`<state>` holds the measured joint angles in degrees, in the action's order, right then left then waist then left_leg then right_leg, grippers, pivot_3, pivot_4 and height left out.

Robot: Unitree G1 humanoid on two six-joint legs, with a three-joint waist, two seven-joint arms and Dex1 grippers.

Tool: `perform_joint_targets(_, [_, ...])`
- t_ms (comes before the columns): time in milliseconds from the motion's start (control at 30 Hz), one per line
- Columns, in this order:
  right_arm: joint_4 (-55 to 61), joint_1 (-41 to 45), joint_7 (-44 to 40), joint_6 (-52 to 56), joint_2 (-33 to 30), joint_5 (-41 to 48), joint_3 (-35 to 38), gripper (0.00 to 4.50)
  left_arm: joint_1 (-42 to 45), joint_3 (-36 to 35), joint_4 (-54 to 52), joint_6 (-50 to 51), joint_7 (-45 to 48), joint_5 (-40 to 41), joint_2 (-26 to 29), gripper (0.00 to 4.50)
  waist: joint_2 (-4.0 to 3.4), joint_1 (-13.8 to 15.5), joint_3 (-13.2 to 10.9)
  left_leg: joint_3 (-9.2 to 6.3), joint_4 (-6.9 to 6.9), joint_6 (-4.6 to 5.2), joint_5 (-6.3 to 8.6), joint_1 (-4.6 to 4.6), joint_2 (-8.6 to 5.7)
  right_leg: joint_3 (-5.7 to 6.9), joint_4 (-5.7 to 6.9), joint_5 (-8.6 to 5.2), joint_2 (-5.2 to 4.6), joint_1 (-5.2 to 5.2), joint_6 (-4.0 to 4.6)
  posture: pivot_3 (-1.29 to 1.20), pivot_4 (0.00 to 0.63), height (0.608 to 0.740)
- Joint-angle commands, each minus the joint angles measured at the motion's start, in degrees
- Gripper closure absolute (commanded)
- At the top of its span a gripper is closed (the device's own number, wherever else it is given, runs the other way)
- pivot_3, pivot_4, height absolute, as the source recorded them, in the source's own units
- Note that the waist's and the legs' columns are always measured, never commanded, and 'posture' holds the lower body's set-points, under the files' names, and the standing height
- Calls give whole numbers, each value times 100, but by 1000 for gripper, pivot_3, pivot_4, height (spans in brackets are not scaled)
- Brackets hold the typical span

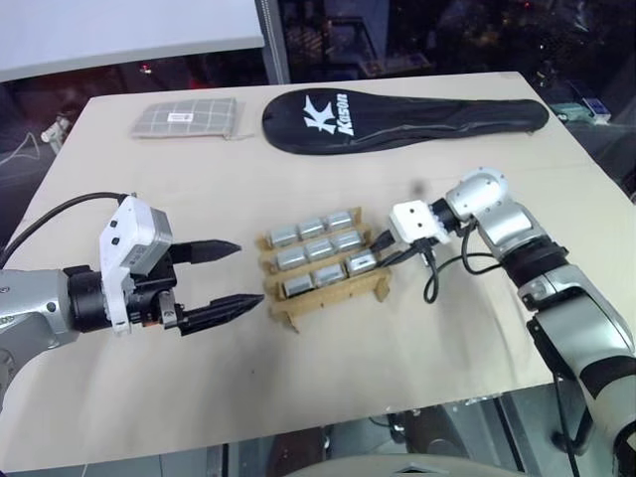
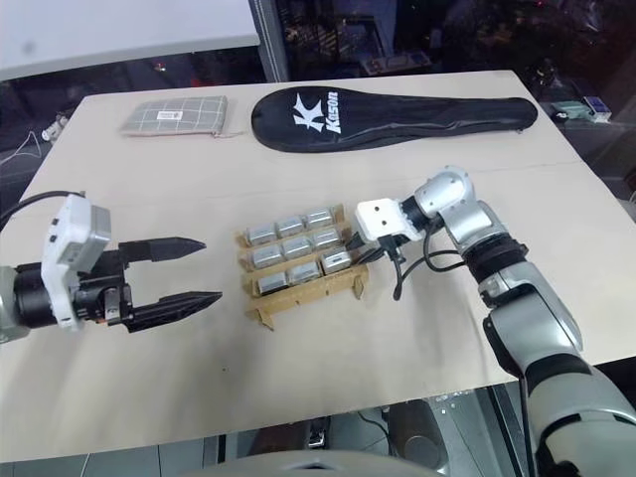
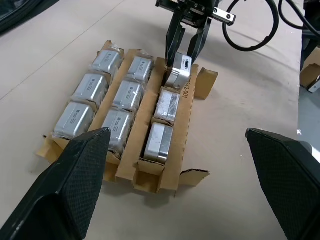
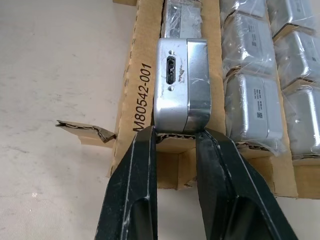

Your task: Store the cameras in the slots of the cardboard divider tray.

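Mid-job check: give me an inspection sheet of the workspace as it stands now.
Surface: beige table, mostly bare.
Job's things: cardboard divider tray mid-table; eight wrapped cameras seated; ninth camera tilted at the last slot, not yet down.
Clutter: grey checked pouch and black racket cover at the far edge.
Grippers: left gripper open, apart from the tray; right gripper shut on the ninth camera.
Cables: black cable looping from the right wrist.
Surroundings: dark floor beyond the table.

even overhead light, soft shadows, glare on plastic wrap, dark background, sharp focus.
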<state>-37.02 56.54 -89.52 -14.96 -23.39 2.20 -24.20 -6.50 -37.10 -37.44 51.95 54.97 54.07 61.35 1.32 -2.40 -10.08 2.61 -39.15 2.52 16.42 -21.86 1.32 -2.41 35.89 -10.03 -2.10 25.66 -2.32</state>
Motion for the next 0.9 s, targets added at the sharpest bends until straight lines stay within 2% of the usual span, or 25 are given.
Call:
perform_joint_targets(33, [149,144,-282,145,53,52,14,2504,-4,-136,-127,-28,-46,52,29,0,-1,-7,0,0,0,0,0,0,0,0,0,0,0,0,0,0,150,740])
perform_joint_targets(167, [194,95,-269,269,81,229,108,528,-72,-161,-126,-51,-39,31,23,0,-1,-2,0,0,0,0,0,-2,0,3,0,0,0,1,0,0,150,740])
perform_joint_targets(333, [613,-127,-298,683,-290,725,401,528,58,-18,-106,-80,-109,48,32,0,-3,18,-2,-4,0,0,0,-4,0,4,-1,0,-2,1,0,0,150,740])
perform_joint_targets(533, [1650,-1197,-135,1463,-1075,1708,1355,528,-258,-167,-278,-134,-289,107,-357,0,-2,47,-2,-3,2,1,1,-11,0,7,-10,-1,-10,0,0,0,150,740])
perform_joint_targets(700, [2640,-3144,409,2013,-1966,2418,2645,528,-1233,-300,-533,-573,-543,-227,-1355,0,-2,86,-2,4,8,4,3,-11,-2,7,-14,-2,-15,0,-3,0,150,740])
perform_joint_targets(800, [2899,-4095,883,2230,-2173,2595,3302,528,-1658,-148,-650,-884,-695,-350,-1893,0,2,86,-2,13,7,5,3,-8,-5,-2,-17,-3,-9,-1,-3,0,150,740])
perform_joint_targets(900, [2951,-4935,1194,2085,-2234,2557,3790,528,-2080,95,-547,-1455,-840,-900,-2429,0,5,85,3,17,-1,6,3,6,-7,-8,-9,-15,-5,-8,-25,0,150,740])
